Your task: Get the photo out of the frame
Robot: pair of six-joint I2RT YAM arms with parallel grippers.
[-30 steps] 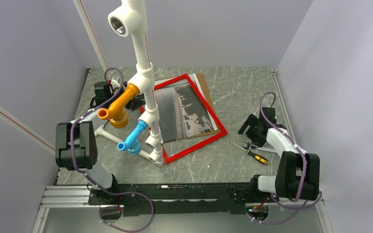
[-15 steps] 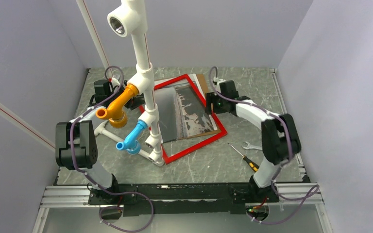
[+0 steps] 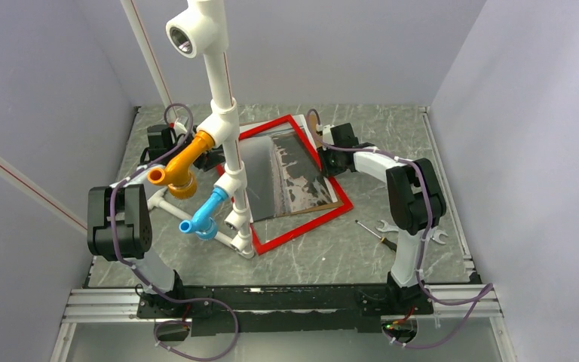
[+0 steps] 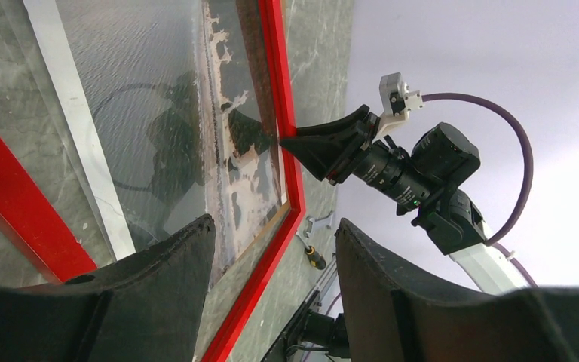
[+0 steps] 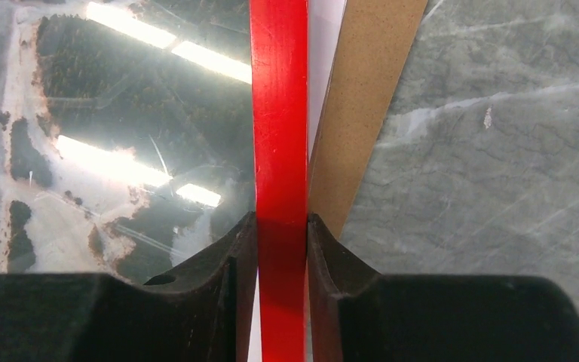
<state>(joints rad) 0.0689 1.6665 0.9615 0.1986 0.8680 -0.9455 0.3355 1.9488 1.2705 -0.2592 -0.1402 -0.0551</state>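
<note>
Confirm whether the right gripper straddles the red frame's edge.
Yes, the right gripper has one finger on each side of the frame and its red bar in the wrist view.

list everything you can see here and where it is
frame: one, red, flat at mid table
photo: one, grey and dark, inside the frame
backing board: one, brown, under the frame's right edge
pipe stand: one, white with orange and blue elbows, at the frame's left side
screwdriver: one, yellow-black handle, near right
wrench: one seen, silver, beside the screwdriver
table: one, grey marbled
left gripper: black, open over the frame
right gripper: black, shut on the frame's right rail
</note>
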